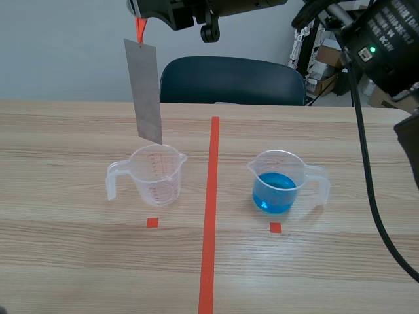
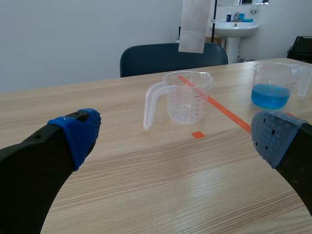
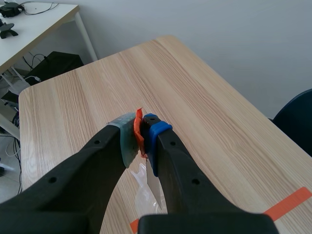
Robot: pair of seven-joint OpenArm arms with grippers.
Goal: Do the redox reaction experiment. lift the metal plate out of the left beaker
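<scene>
One metal plate (image 1: 144, 91) hangs clear above the transparent left beaker (image 1: 154, 175) on the table (image 1: 65, 261), its orange tab (image 1: 140, 27) pinched by the closed right gripper (image 3: 142, 134), while the left gripper (image 2: 178, 137) sits low over the table, wide open, holding nothing.

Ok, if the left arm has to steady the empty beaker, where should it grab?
Probably the handle of the empty beaker: it juts out on the left arm's side. Come in low from there, since the metal plate hangs just above the mouth.
</scene>
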